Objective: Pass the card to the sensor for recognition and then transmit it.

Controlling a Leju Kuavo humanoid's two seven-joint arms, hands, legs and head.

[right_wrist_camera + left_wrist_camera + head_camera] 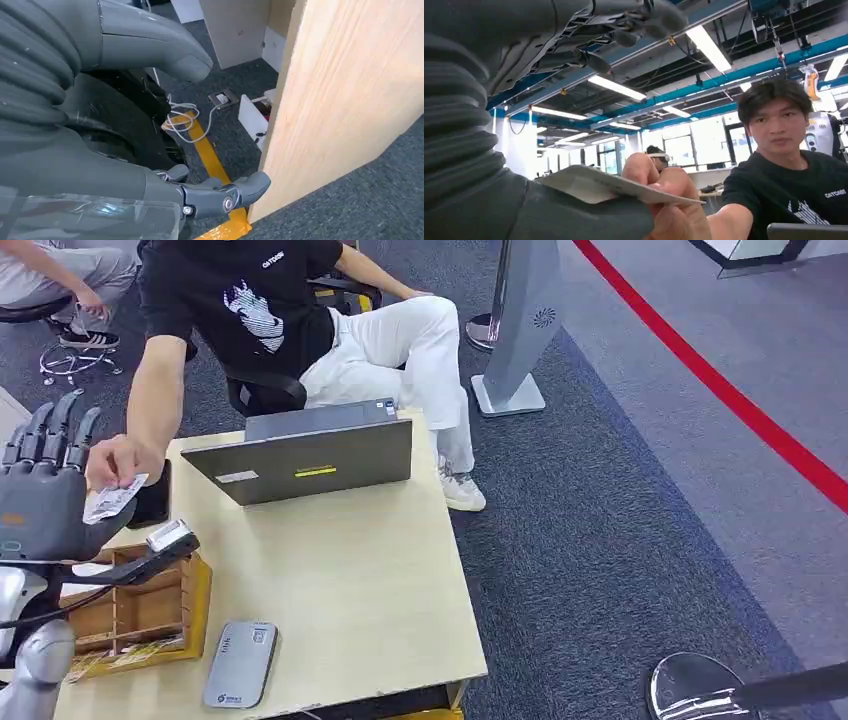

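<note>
Left hand [45, 490] raised at the far-left edge of the table [350, 570], fingers extended upward and spread. The card [110, 498] sits against its thumb side. In the left wrist view the card [614, 187] rests on the thumb, and the person's hand [669, 200] pinches its far end. Whether the robot's thumb is actually clamping the card or merely supporting it cannot be told; the fingers on top are out of contact, standing well above it.

Step in hand, as judged: the first handover, i.e. the person giving the card to the left hand before it goes to the sensor. Both parties touch the card. Next move calls for the left hand to close on the card and take it as the person lets go, without dragging it sideways.

Card orientation: long axis runs from the robot's palm out toward the person, roughly flat, face up, tilted slightly down at the person's end.

Moving right: wooden organiser [140, 610] with the robot's own wrist camera on a dark arm above it, just below the left hand. A grey flat device [240, 663] lies at the near edge. Laptop [310, 455] open at the far side, back toward the robot.

Right hand [220, 192] hangs beside the table's side panel, fingers loosely curled, holding nothing.
</note>
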